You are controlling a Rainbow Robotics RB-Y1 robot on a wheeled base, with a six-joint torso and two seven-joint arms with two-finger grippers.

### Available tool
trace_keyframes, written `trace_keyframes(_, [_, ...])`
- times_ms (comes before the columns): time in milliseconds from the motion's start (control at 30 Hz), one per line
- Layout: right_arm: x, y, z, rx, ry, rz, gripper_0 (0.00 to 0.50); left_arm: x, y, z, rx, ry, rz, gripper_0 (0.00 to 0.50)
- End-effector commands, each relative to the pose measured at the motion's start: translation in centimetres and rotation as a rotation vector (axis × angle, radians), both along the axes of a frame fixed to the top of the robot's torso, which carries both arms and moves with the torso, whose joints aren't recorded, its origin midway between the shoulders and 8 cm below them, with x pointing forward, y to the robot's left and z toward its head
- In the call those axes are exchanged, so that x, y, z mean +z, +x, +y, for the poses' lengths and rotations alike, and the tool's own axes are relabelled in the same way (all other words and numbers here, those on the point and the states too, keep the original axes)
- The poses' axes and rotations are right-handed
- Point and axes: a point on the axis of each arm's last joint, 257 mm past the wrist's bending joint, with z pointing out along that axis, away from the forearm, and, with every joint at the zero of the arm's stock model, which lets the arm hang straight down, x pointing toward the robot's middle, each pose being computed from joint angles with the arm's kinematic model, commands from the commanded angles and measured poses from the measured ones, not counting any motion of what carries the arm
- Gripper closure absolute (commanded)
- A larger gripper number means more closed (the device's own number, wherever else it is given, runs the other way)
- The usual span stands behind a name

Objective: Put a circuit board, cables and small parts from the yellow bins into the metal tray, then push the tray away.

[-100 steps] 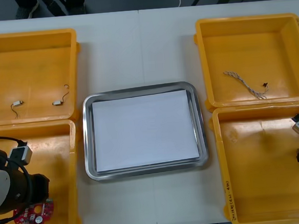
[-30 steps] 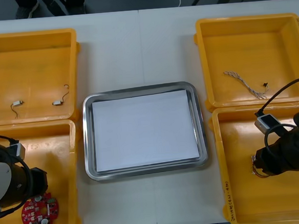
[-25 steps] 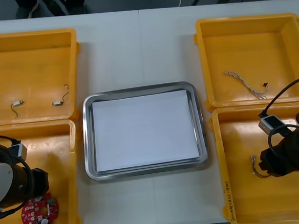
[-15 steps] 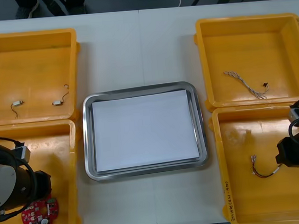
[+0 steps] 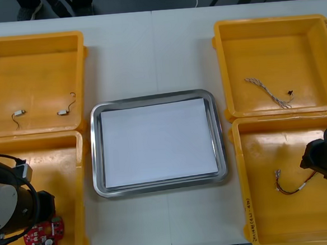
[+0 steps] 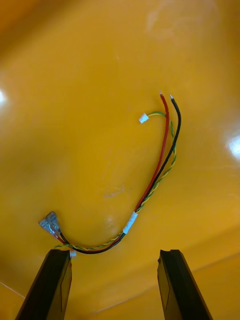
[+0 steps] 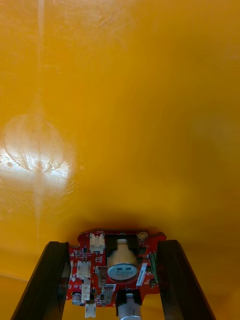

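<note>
My left tool point(image 7: 112, 245) is wide, its black fingers point(image 7: 50, 280) straddling the round red circuit board point(image 7: 117, 272) on the floor of the near-left yellow bin point(image 5: 65, 163); nothing is clamped yet. To do this well, I want the fingers to meet the board's rim squarely, clear of the pale cylinder point(image 7: 121, 260) and white sockets point(image 7: 96, 243) standing on its face. I should close gently, since the bin's glossy plastic will likely let a thin, stiff disc skate.

My right tool point(image 6: 114, 252) is equally wide, hanging over a limp cable point(image 6: 130, 222) in the near-right yellow bin point(image 5: 266, 149). The cable has red, black and twisted yellow-green strands, a white sleeve mid-length and a flat clear connector beside one finger. The metal tray point(image 5: 150, 97), shiny-rimmed and white inside, sits between the bins on the desk point(image 5: 147, 45), holding nothing.
</note>
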Motion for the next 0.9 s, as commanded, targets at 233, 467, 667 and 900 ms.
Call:
trace_keyframes(233, [-1.0, -1.1, -2.1, -0.223, 0.048, -0.011, 0.000, -1.3, -1.0, 0.3, -0.100, 0.046, 0.030, 0.022])
trace_keyframes(467, [-1.9, -1.4, -1.3, -0.263, 0.101, -0.016, 0.000, -1.4, -1.0, 0.2, -0.102, 0.049, 0.033, 0.081])
trace_keyframes(667, [-2.5, -1.3, -0.7, -0.278, 0.127, -0.031, 0.000, -1.5, -1.0, 0.2, -0.103, 0.049, 0.034, 0.320])
trace_keyframes(900, [-3.2, -1.4, -0.6, -0.291, 0.125, -0.041, 0.000, -1.5, -1.0, 0.3, -0.103, 0.050, 0.034, 0.500])
